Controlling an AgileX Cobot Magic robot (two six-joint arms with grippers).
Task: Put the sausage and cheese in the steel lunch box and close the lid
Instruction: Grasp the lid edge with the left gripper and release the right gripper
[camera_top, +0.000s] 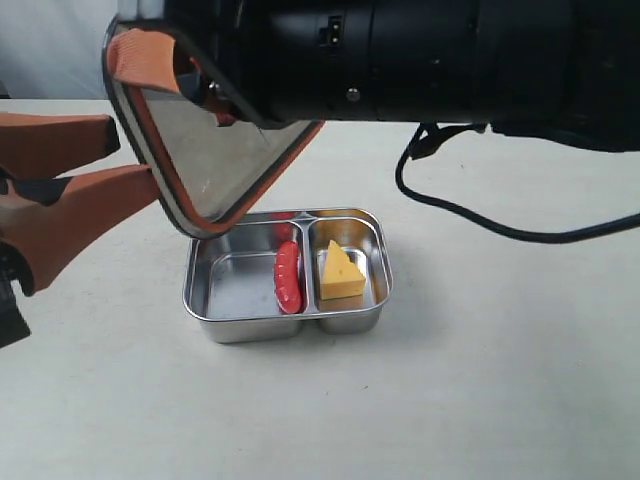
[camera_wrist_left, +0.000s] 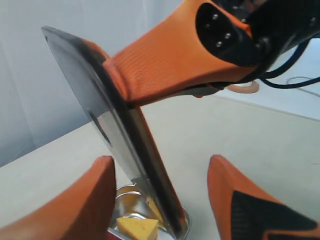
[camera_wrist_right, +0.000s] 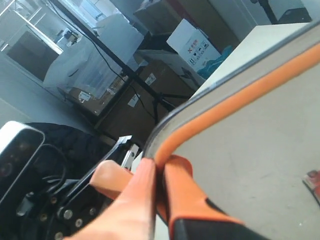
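Observation:
The steel lunch box (camera_top: 215, 300) sits open on the table. The red sausage (camera_top: 288, 277) lies in its large compartment against the divider, and the yellow cheese (camera_top: 341, 272) (camera_wrist_left: 137, 227) sits in the small one. The lid (camera_top: 215, 150) (camera_wrist_left: 112, 135) (camera_wrist_right: 250, 125) hangs tilted above the box's back left, orange seal facing the box, its low edge near the rim. My right gripper (camera_top: 140, 55) (camera_wrist_right: 159, 167) is shut on the lid's upper corner. My left gripper (camera_top: 130, 158) (camera_wrist_left: 162, 165) stands open beside the lid's left edge, fingers either side without touching it.
A black cable (camera_top: 470, 215) loops over the table behind and to the right of the box. The right arm (camera_top: 420, 50) spans the top of the exterior view. Bare table lies in front of the box.

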